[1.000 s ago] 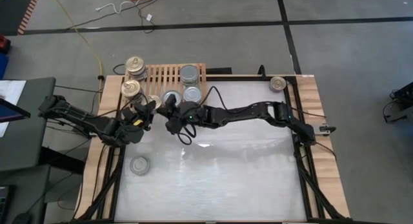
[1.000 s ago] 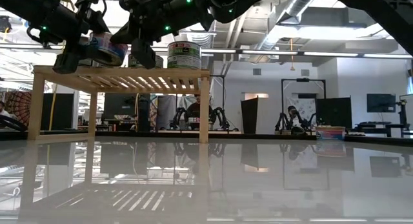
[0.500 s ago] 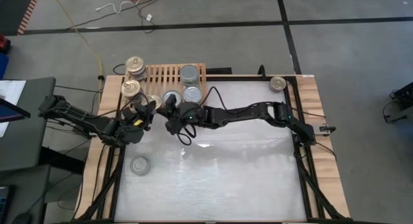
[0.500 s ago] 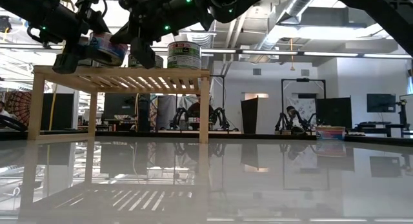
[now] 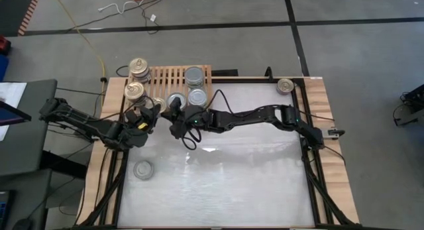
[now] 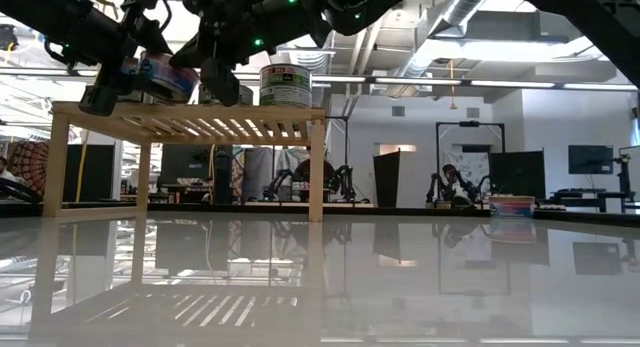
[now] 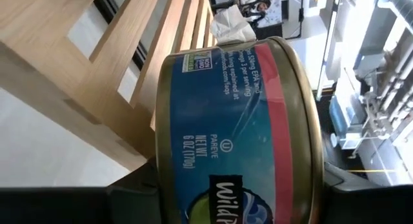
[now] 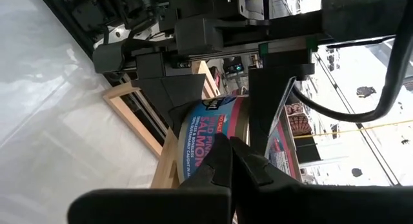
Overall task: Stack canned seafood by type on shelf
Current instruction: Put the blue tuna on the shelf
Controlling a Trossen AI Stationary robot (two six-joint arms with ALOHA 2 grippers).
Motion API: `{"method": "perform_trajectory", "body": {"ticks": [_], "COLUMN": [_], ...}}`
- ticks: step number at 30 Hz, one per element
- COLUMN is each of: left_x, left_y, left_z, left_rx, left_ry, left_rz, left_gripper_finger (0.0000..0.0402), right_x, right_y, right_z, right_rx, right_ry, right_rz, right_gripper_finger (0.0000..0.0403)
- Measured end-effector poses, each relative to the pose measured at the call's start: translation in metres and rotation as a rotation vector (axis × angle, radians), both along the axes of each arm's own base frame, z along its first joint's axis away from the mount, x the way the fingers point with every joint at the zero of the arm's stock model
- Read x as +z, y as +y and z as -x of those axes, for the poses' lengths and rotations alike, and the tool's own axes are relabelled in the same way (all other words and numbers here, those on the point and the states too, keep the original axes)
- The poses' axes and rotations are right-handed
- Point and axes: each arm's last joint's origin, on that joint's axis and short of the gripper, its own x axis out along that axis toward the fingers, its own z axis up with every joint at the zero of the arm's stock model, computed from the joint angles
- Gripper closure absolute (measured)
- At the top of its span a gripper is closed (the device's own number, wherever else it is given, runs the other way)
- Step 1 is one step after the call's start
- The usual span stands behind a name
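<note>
A light-wood shelf [image 5: 177, 77] is seen at the far left corner of the white table [image 5: 252, 183]. The left gripper [image 5: 147, 111] is positioned at the shelf's near-left edge and is clamped on a blue-and-red salmon can [image 7: 239, 140], which is held roughly upright between the two dark fingers [image 7: 132, 197]; in the low view this can [image 6: 160, 79] is seen tilted just above the slatted top. The right gripper [image 5: 175, 114] is placed just beside the left one, at the shelf's near edge, its fingers [image 8: 226, 161] pressed together with nothing between them; their tips appear to point at the held can's label, though contact cannot be confirmed.

On the shelf's right part, two silver-topped cans [image 5: 194, 75] and [image 5: 197, 97] are seen, and a third [image 5: 175, 101] lies at the near edge, partly hidden by the right arm. Gold-topped cans [image 5: 139, 67] and [image 5: 134, 91] are placed on the shelf's left end. A lone grey-topped can [image 5: 143, 169] rests near the table's left edge, well apart from the shelf. Another gold-topped can [image 5: 285, 86] sits at the table's far right corner.
</note>
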Motion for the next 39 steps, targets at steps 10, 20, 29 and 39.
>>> {"method": "perform_trajectory", "body": {"ticks": [10, 20, 29, 39], "left_x": [-0.0002, -0.0001, 0.0002, 0.0004], "left_y": [-0.0001, -0.0001, 0.0001, 0.0002], "left_z": [-0.0001, -0.0002, 0.0002, 0.0002], "left_rx": [0.004, 0.008, 0.026, 0.035], "left_ry": [-0.064, -0.093, -0.116, -0.157], "left_rz": [0.041, 0.058, 0.06, 0.08], "left_gripper_finger": [0.0209, 0.0208, 0.0208, 0.0208], "right_x": [0.0002, 0.0002, 0.0002, 0.0001], "right_y": [0.0008, 0.0008, 0.0008, 0.0008], "right_z": [-0.0001, -0.0001, -0.0001, -0.0001], "right_rx": [0.008, 0.008, 0.007, 0.007], "right_ry": [-0.002, -0.002, -0.003, -0.002], "right_rz": [-0.001, -0.001, -0.003, -0.003], "right_gripper_finger": [0.0382, 0.0382, 0.0382, 0.0381]}}
